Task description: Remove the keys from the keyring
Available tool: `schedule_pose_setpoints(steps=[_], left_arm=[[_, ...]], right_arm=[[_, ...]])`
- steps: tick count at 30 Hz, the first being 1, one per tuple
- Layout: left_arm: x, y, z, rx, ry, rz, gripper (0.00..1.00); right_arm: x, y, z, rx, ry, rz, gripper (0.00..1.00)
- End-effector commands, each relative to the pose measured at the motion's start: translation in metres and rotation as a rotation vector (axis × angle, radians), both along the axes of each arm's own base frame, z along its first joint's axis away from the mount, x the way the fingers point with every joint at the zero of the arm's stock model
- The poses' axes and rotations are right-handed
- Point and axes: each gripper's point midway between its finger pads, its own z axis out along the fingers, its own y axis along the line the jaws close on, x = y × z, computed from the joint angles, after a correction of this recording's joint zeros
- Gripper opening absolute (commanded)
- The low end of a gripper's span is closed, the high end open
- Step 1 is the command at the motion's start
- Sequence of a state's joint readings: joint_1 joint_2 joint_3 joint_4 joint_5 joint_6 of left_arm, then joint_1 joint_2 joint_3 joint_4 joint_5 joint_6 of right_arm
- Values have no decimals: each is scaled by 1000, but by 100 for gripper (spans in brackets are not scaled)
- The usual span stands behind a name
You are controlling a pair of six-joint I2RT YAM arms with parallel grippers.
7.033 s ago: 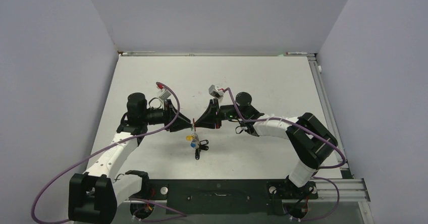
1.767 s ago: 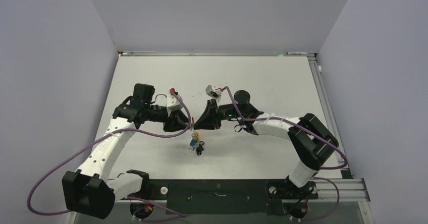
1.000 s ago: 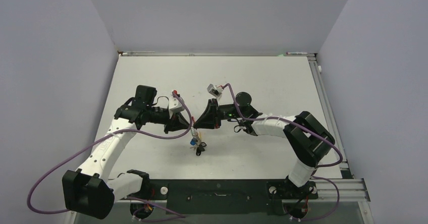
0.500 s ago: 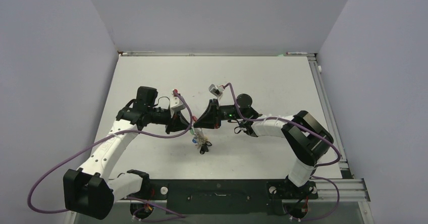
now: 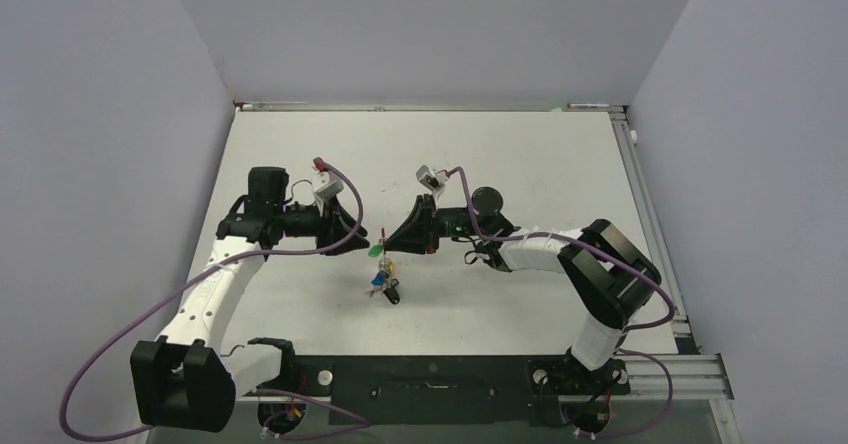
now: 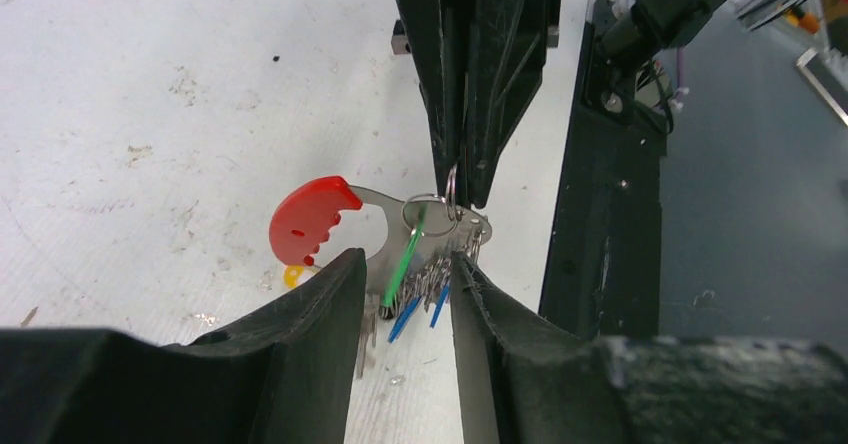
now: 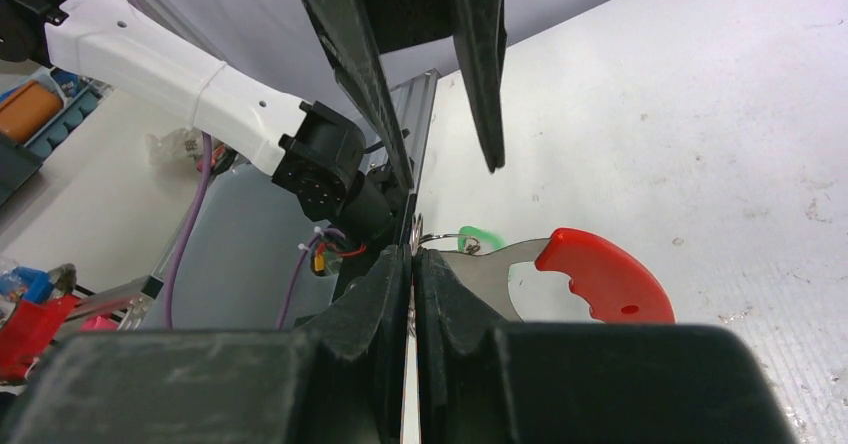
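Observation:
The keyring (image 6: 372,204) is a thin wire ring; a grey crescent with a red arc (image 6: 308,220) hangs on it. My right gripper (image 7: 411,256) is shut on the thin wire ring at the crescent's end and holds it above the table. The keys (image 6: 418,292) hang from it, with green, blue and yellow tags. My left gripper (image 6: 405,260) is open. Its fingers (image 6: 300,354) stop short of the hanging keys and do not touch them. From above, the bunch (image 5: 380,280) dangles between the left gripper (image 5: 362,236) and the right gripper (image 5: 389,245). The green tag (image 7: 479,235) shows behind the crescent (image 7: 488,272).
The white table (image 5: 500,144) has walls on three sides. A black rail (image 5: 430,379) with both arm bases runs along its near edge. Purple cables (image 5: 120,349) loop beside the left arm. An aluminium rail (image 5: 640,179) lines the right side.
My left arm has drawn back a little to the left and its wrist has turned. The right gripper has stayed put. The hanging keys have swung slightly leftward.

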State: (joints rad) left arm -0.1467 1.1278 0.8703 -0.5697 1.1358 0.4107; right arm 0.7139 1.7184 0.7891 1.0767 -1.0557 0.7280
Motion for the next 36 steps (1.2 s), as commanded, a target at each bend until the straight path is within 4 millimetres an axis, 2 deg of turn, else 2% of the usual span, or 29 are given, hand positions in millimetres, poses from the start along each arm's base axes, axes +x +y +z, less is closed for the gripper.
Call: schedule_pose_setpoints(steps=[1,6,18,25,33,36], left_arm=[[5,-4,42,-140,-28,-26,34],[7,-9,48,-210,22,-28,36],[0,-21,32,-236,85,-34,35],[-1,-23,23,-228,103,-27,27],[-5,-30,25,-231,103,-55,22],[-7,-31,25,-232,108,-64,14]], right_arm=[[-7,-4,43,114,-201,30,5],[-7,-4,43,114,-207,29,5],[-7,-3,50,139,-206,26,5],[-9,-3,55,160,-199,30,5],[-11,-2,56,165,-199,36,5],[-10,-2,58,168,-201,33,5]])
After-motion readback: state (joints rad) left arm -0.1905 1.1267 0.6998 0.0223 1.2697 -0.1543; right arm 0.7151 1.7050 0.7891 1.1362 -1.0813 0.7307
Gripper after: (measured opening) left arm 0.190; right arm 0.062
